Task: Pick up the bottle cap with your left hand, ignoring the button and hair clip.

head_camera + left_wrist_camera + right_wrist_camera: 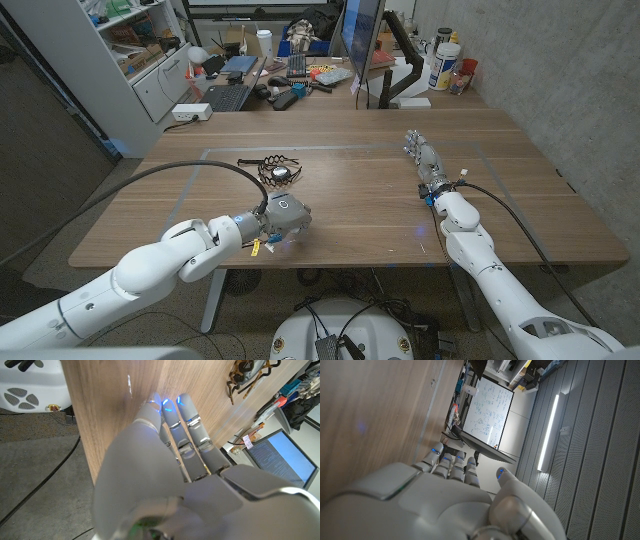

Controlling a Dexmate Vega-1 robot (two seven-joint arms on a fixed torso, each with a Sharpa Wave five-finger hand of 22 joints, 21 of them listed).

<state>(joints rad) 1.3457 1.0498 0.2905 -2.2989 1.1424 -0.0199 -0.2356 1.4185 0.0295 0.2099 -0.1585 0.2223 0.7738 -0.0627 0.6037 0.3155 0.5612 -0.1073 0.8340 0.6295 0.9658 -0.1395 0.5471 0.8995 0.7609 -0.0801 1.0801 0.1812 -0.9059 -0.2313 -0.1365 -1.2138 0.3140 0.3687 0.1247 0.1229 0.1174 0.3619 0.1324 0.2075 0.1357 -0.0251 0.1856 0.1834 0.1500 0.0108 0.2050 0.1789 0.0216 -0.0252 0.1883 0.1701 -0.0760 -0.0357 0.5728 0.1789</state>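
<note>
Where the wooden table (380, 210) ran toward its near edge, the robot's grey left hand (286, 216) hovered low over the boards. Its forearm came in from 8 o'clock. In the left wrist view its fingers (182, 425) reached out straight and side by side, tips at the wood, mostly closed and holding nothing that showed. At 12 o'clock from that hand, well apart from it, lay a black, spidery plastic hair clip (268, 165). A small pale round piece nestled against the clip was probably the bottle cap (283, 172). It was too small to tell its facing or long axis. Far over at 3 o'clock, the right hand (424, 160) hovered above the table with fingers stretched toward 12 o'clock, unclenched and empty.
</note>
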